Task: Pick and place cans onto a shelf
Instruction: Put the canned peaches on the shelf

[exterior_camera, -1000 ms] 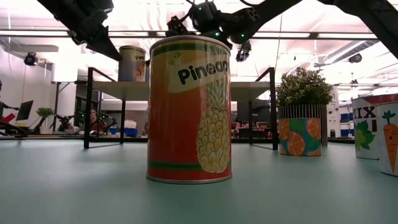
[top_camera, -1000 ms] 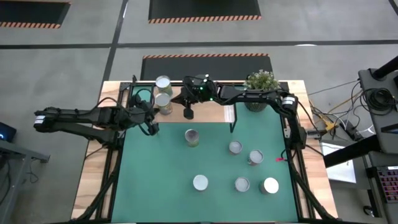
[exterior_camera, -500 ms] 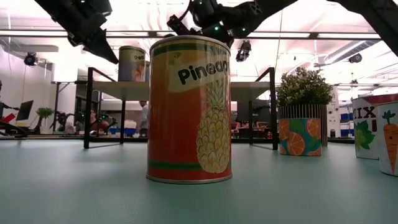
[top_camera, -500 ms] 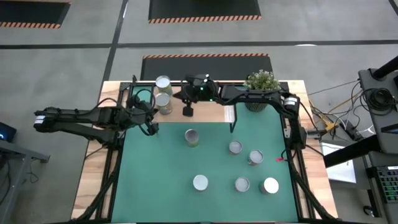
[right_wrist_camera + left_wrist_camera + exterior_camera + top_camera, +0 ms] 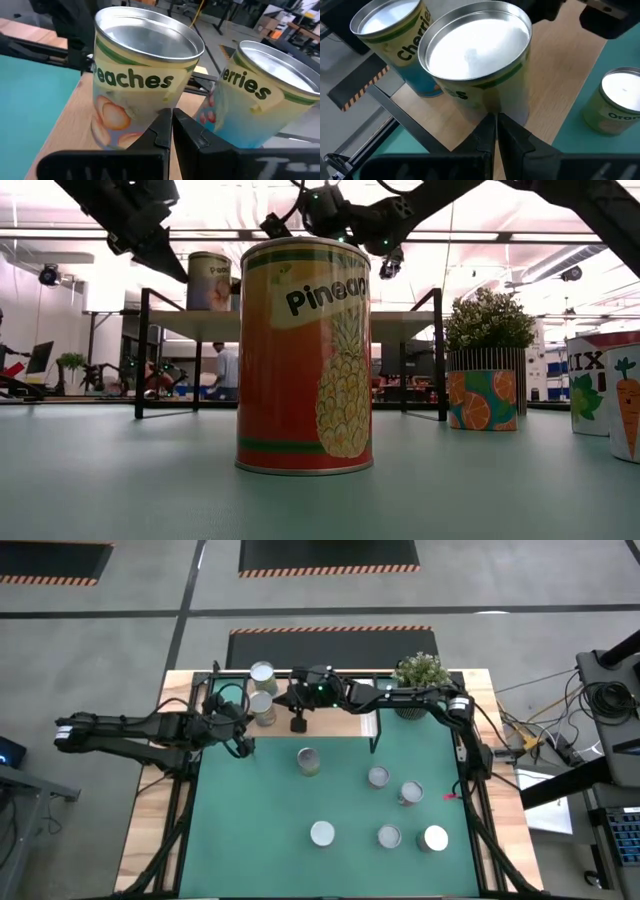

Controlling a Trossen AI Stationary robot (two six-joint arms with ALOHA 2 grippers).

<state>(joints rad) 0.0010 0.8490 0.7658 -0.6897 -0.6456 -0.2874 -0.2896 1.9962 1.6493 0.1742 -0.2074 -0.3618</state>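
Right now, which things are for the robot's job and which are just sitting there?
For the job:
- silver-topped metal cans, six on the mat
- peaches can and cherries can, on the shelf
- light-wood shelf

Just sitting there:
- potted green plant
- large green mat

A grey concrete floor (image 5: 100,630) surrounds the wooden counter (image 5: 150,830), marked by dark mats edged in orange-and-black hazard stripes (image 5: 328,570). At the frame's right stands a metal cart with coiled cables (image 5: 605,700). Seen level, long ceiling lights (image 5: 480,238) glow overhead, and a person (image 5: 226,370) stands far back among desks.
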